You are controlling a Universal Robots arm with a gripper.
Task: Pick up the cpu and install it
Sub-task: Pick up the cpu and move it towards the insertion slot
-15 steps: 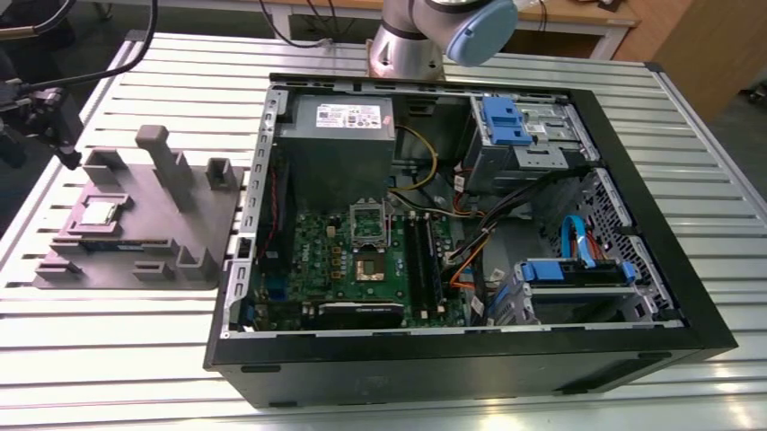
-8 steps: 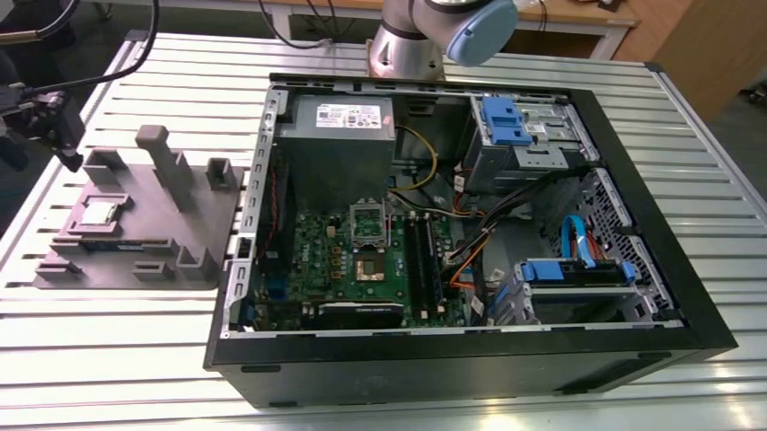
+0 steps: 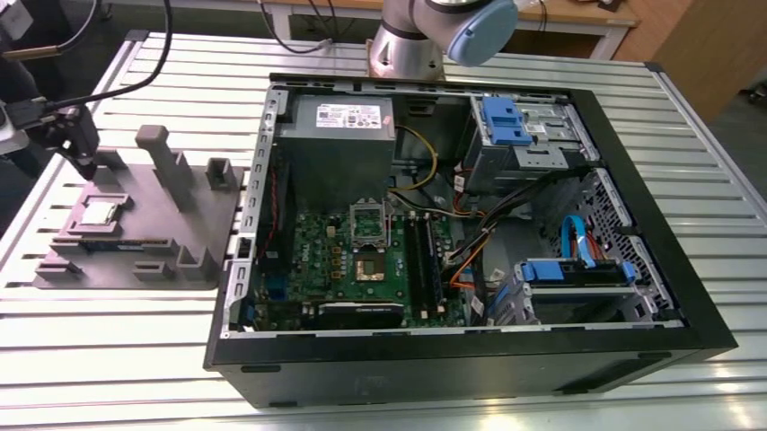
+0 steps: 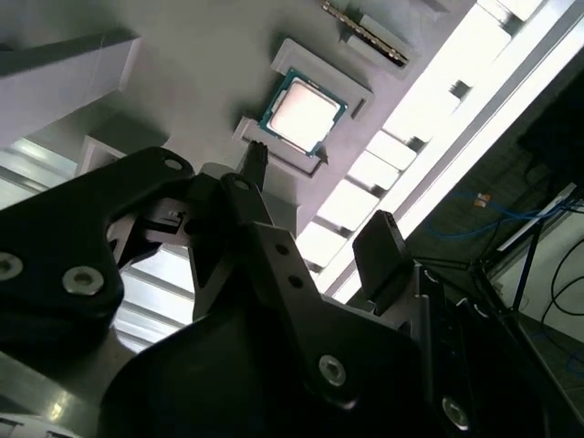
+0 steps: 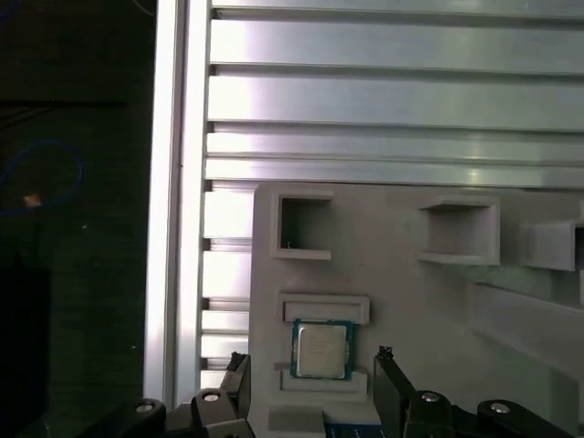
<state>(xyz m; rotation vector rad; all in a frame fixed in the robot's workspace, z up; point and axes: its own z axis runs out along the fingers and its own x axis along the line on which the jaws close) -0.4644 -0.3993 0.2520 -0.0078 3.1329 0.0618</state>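
Fingers of the empty black tool (image 5: 311,356) are spread wide, still well above the small square silvery cpu (image 5: 321,349). It lies flat below the tool in a snug pocket of the grey plastic tray (image 5: 411,301), so it cannot slide.

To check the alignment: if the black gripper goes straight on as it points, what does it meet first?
Probably the small square silvery cpu in its grey holder, below the gripper's open fingers; depth is unclear.
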